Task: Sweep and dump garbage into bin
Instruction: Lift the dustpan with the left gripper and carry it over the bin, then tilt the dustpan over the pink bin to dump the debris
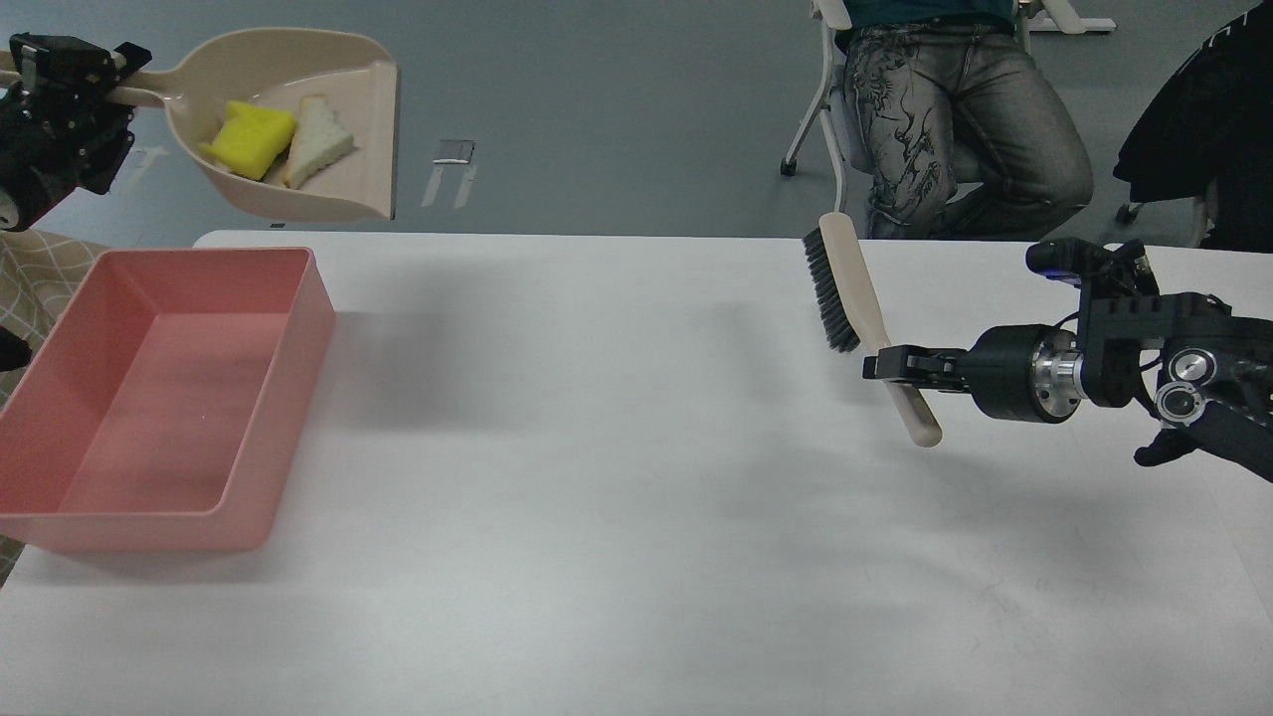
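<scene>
My left gripper [109, 82] is shut on the handle of a beige dustpan [338, 189], held in the air beyond the far left corner of the table. In the pan lie the garbage scraps: a yellow sponge-like chunk [251, 138] and a white triangular bread slice [316, 154]. The pink bin [290, 398] stands empty on the table's left end, below and nearer than the pan. My right gripper [888, 364] is shut on the handle of a beige hand brush [863, 298] with dark bristles, held above the table's right side.
The white table [617, 497] fills the view. A seated person [955, 109] on a white chair is behind the table's far edge on the right. A dark garment [1198, 119] hangs at the far right. A patterned cloth [35, 273] lies left of the bin.
</scene>
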Action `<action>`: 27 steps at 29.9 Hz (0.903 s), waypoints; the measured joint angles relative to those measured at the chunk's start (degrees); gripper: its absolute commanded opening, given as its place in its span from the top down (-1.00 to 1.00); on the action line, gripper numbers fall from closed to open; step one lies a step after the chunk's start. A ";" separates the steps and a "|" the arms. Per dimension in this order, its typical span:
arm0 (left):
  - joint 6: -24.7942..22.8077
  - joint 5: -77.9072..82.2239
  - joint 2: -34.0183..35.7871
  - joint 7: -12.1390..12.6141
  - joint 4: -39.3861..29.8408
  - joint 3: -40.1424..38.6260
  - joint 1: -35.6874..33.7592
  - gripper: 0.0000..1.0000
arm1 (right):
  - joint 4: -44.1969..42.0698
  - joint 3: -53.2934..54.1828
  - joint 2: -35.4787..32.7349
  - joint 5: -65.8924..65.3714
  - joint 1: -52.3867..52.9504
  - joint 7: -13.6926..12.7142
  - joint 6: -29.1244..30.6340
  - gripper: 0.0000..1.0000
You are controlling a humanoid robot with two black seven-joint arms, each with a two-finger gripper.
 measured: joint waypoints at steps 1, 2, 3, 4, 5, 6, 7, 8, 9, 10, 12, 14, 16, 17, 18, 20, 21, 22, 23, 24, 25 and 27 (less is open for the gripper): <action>-0.68 -0.03 1.02 -0.45 0.10 0.00 0.97 1.00 | 0.01 0.04 0.06 0.00 0.00 0.00 0.00 1.00; -1.20 -0.02 1.76 -0.86 0.21 0.00 1.76 1.00 | 0.00 0.07 0.08 0.00 0.00 0.00 0.00 1.00; -1.74 -0.03 2.67 -1.48 0.38 0.00 2.64 1.00 | 0.01 0.07 0.10 0.00 -0.02 0.00 0.00 1.00; -2.22 -0.03 3.73 -2.22 0.60 0.04 3.50 1.00 | 0.01 0.07 0.11 0.00 -0.07 0.00 0.00 1.00; -2.54 -0.03 4.50 -2.79 0.81 0.10 4.17 1.00 | 0.00 0.07 0.12 0.00 -0.12 0.00 0.00 1.00; -2.91 -0.03 5.37 -3.54 0.98 0.15 5.09 1.00 | 0.01 0.07 0.12 0.00 -0.16 0.00 0.00 1.00; -3.19 -0.02 5.98 -4.09 1.10 0.22 5.86 1.00 | 0.00 0.07 0.12 0.00 -0.20 0.00 0.00 1.00; -3.36 -0.03 6.49 -4.65 1.16 0.23 6.63 1.00 | 0.02 0.07 0.13 0.00 -0.23 0.00 0.00 1.00; -3.51 0.04 7.07 -5.36 1.23 0.23 7.64 1.00 | -0.01 0.07 0.13 0.00 -0.25 0.00 0.01 1.00; -3.59 0.15 7.57 -5.99 1.31 0.25 8.59 1.00 | -0.03 0.07 0.13 0.00 -0.26 0.00 0.02 1.00; -3.64 0.34 8.71 -7.15 1.39 0.39 9.91 1.00 | 0.13 0.07 0.13 0.00 -0.27 0.00 0.02 1.00; -3.66 0.49 9.78 -7.97 1.54 0.53 10.89 1.00 | 0.56 0.08 0.13 0.00 -0.27 0.00 0.03 1.00; -3.71 0.74 10.64 -8.68 1.83 0.76 11.69 1.00 | 0.65 0.10 0.13 0.00 -0.23 0.00 0.03 1.00; -3.80 0.95 11.04 -8.85 1.92 0.85 12.02 1.00 | 0.71 0.10 0.13 0.00 -0.16 0.00 0.03 1.00; -3.88 1.08 11.52 -8.94 1.98 0.90 12.33 1.00 | 0.83 0.11 0.13 0.00 -0.09 0.00 0.03 1.00; -4.00 1.26 12.73 -9.02 2.14 0.93 13.13 1.00 | 0.98 0.12 0.13 0.00 -0.04 0.00 0.02 1.00; -4.09 1.34 13.20 -9.04 2.14 0.96 13.54 1.00 | 1.03 0.13 0.13 0.00 -0.02 0.00 0.02 1.00; -4.21 1.42 13.68 -9.04 2.15 0.98 13.98 1.00 | 1.05 0.14 0.13 0.00 -0.01 0.00 0.02 1.00; -4.33 1.52 14.07 -9.06 2.17 0.98 14.52 1.00 | 1.05 0.15 0.13 0.00 0.00 0.00 0.02 1.00; -4.40 1.61 14.30 -9.07 2.17 0.98 15.15 1.00 | 1.06 0.15 0.13 0.00 0.00 0.00 0.02 1.00; -4.40 1.67 14.48 -9.07 2.17 0.98 16.00 1.00 | 1.06 0.15 0.12 0.00 0.00 0.00 0.02 1.00; -4.03 1.70 14.77 -9.07 2.50 0.98 17.90 1.00 | 1.07 0.15 0.11 -0.01 0.01 0.00 0.02 1.00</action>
